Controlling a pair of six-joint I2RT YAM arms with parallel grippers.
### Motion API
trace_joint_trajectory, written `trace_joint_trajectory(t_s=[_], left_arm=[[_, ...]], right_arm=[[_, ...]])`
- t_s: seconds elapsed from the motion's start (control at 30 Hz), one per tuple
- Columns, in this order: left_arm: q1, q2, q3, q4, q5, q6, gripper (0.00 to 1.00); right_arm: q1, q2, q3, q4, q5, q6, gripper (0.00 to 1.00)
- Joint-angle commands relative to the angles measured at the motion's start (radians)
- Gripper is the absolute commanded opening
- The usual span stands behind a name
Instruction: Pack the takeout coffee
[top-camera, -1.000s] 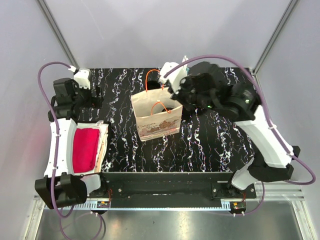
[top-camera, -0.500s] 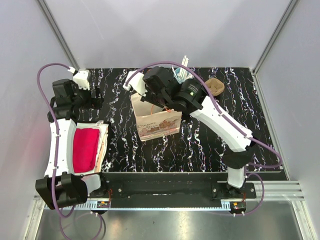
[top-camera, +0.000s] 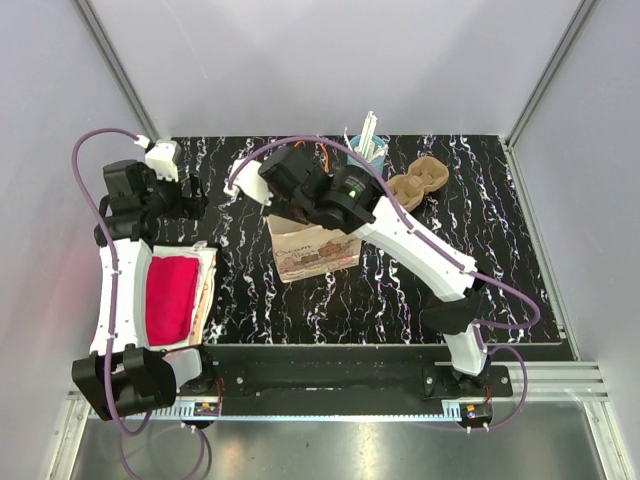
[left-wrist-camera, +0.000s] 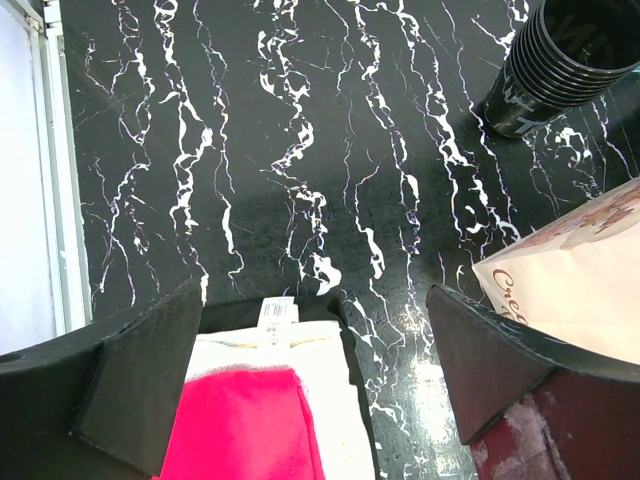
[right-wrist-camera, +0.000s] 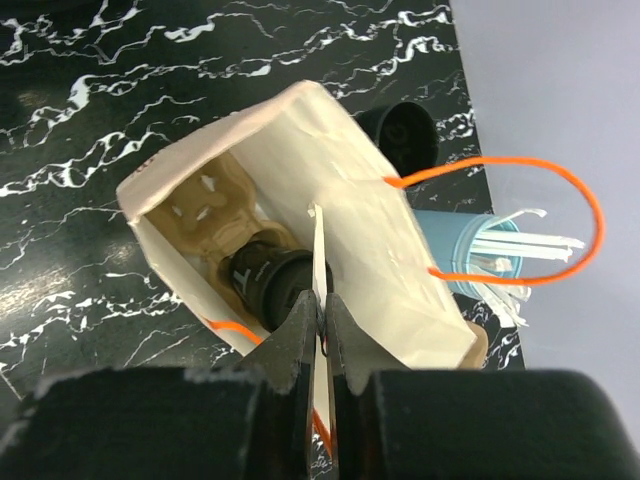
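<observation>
Where the right arm has swung to: a second ago it was folded over the table's right side, and now it stretches leftward across the paper bag (top-camera: 318, 255), hiding the bag's mouth from above.
Right gripper (right-wrist-camera: 322, 312): jaws pinched together on a thin white straw, holding it over the open bag.
Takeout coffee (right-wrist-camera: 262, 275): lidded black cup down inside the bag, resting in a brown pulp carrier (right-wrist-camera: 205, 215).
Left gripper (left-wrist-camera: 312, 300): jaws spread as wide as they go and holding nothing, hovering over the table's left side by a pink cloth (left-wrist-camera: 245, 425), unmoved over the last second.
Outside the bag: lidless black cup (right-wrist-camera: 400, 135), blue cup of straws (right-wrist-camera: 465, 262), and a second pulp carrier (top-camera: 415, 182), newly uncovered.
Meaning for the task: the coffee appears packed, so probably only tidying or closing the bag remains.
</observation>
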Motion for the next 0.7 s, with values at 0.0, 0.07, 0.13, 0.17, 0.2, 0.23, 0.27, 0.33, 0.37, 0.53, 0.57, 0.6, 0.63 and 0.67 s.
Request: trace_joint_trajectory(t_s=[0.0, 0.07, 0.13, 0.17, 0.2, 0.23, 0.27, 0.33, 0.37, 0.53, 0.57, 0.6, 0.63, 0.67], left_arm=[[0.009, -0.031, -0.006, 0.055, 0.036, -0.014, 0.99], [0.011, -0.032, -0.009, 0.055, 0.039, -0.014, 0.99], [0.011, -0.034, -0.011, 0.056, 0.042, -0.016, 0.99], [0.014, -0.032, -0.011, 0.055, 0.042, -0.016, 0.99], [0.015, -0.034, -0.011, 0.055, 0.044, -0.016, 0.99], [0.015, -0.034, -0.011, 0.056, 0.047, -0.016, 0.99], [0.017, -0.035, -0.011, 0.055, 0.049, -0.017, 0.99], [0.018, -0.035, -0.012, 0.055, 0.056, -0.017, 0.99], [0.018, -0.035, -0.012, 0.055, 0.059, -0.019, 0.99], [0.020, -0.035, -0.012, 0.055, 0.069, -0.017, 0.99], [0.020, -0.039, -0.012, 0.055, 0.072, -0.017, 0.99], [0.020, -0.040, -0.012, 0.056, 0.072, -0.017, 0.99], [0.021, -0.042, -0.012, 0.055, 0.073, -0.017, 0.99], [0.020, -0.043, -0.012, 0.055, 0.076, -0.017, 0.99]], right_arm=[[0.034, 0.009, -0.006, -0.013, 0.019, -0.018, 0.09], [0.044, 0.020, -0.009, -0.013, 0.021, -0.020, 0.11], [0.056, 0.031, -0.017, -0.013, 0.030, -0.026, 0.15], [0.060, 0.035, -0.021, -0.013, 0.038, -0.029, 0.15], [0.063, 0.040, -0.024, -0.012, 0.041, -0.032, 0.15], [0.068, 0.043, -0.027, -0.010, 0.041, -0.032, 0.17], [0.074, 0.045, -0.028, -0.010, 0.042, -0.032, 0.19], [0.077, 0.049, -0.028, -0.009, 0.041, -0.034, 0.34], [0.083, 0.049, -0.026, -0.009, 0.039, -0.035, 0.40], [0.097, 0.048, 0.000, -0.005, 0.021, -0.041, 0.70], [0.097, 0.045, 0.006, -0.004, 0.010, -0.041, 0.76], [0.097, 0.043, 0.018, -0.005, 0.006, -0.043, 0.78], [0.097, 0.029, 0.023, 0.001, 0.001, -0.043, 0.81], [0.096, 0.020, 0.028, 0.004, -0.008, -0.041, 0.88]])
